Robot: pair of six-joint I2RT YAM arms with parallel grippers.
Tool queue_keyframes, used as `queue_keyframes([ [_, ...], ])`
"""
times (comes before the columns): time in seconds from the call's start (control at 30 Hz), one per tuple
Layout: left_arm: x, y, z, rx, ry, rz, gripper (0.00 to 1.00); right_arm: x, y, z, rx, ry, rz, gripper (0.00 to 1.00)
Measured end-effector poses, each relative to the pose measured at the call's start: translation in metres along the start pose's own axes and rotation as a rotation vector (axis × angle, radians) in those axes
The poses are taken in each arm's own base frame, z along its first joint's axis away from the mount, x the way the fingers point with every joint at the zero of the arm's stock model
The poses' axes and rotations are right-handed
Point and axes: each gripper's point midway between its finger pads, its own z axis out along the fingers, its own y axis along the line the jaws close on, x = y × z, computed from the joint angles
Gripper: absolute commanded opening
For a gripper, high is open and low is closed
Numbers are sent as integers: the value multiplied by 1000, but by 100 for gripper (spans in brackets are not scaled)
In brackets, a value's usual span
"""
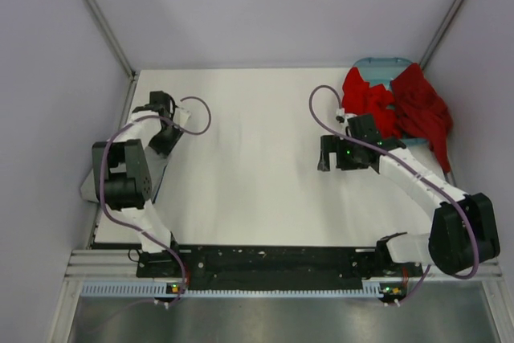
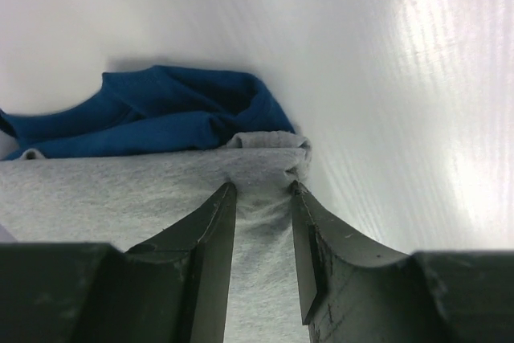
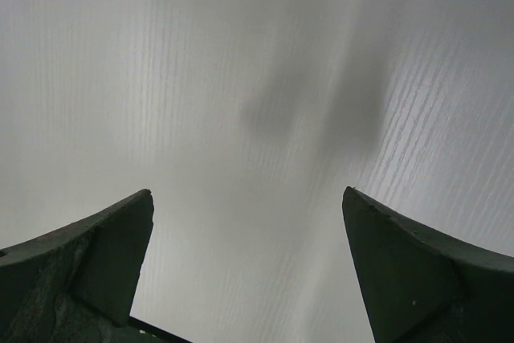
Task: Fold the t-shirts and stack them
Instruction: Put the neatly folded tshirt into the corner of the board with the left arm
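In the left wrist view, a heather grey t-shirt (image 2: 120, 198) lies under my left gripper (image 2: 263, 188). The jaws are partly open and opening, with a puckered fold of the grey fabric showing between the fingertips. A dark navy t-shirt (image 2: 161, 114) lies crumpled just beyond the grey one. In the top view, my left gripper (image 1: 163, 144) is at the table's left edge, where a bit of the grey t-shirt (image 1: 87, 186) shows. Red t-shirts (image 1: 401, 106) are heaped at the back right. My right gripper (image 1: 329, 154) (image 3: 247, 198) is open and empty over bare table, just left of them.
A teal basket (image 1: 381, 63) sits under the red heap at the back right corner. The white table (image 1: 257, 158) is enclosed by pale walls on the left, back and right. Purple cables loop off both arms.
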Motion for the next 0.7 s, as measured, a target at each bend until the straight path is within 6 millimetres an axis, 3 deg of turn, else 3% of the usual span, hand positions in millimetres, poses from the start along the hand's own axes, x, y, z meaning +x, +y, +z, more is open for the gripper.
queue_keyframes([
  [0.07,-3,-4,-1,18,-18,-12,48,1,-1,-2,4,-5,-2,99],
  [0.1,-7,-6,-4,22,-35,-18,57,0,-1,-3,7,-10,-3,99],
  [0.13,-10,-6,-8,24,-52,-21,71,-2,-2,-5,12,-20,-5,99],
  [0.17,-15,-7,-14,17,-87,-26,98,-3,-2,-6,15,-29,-6,99],
  [0.33,-44,-34,-73,9,-335,-10,99,-9,-11,-18,51,-147,-15,99],
  [0.47,-65,-76,-117,52,-569,29,99,-13,-24,-28,101,-276,-11,99],
  [0.57,-69,-110,-116,75,-667,54,99,-15,-32,-35,115,-400,-16,99],
  [0.7,-57,-147,-86,101,-697,68,99,-16,-41,-43,127,-577,-29,99],
])
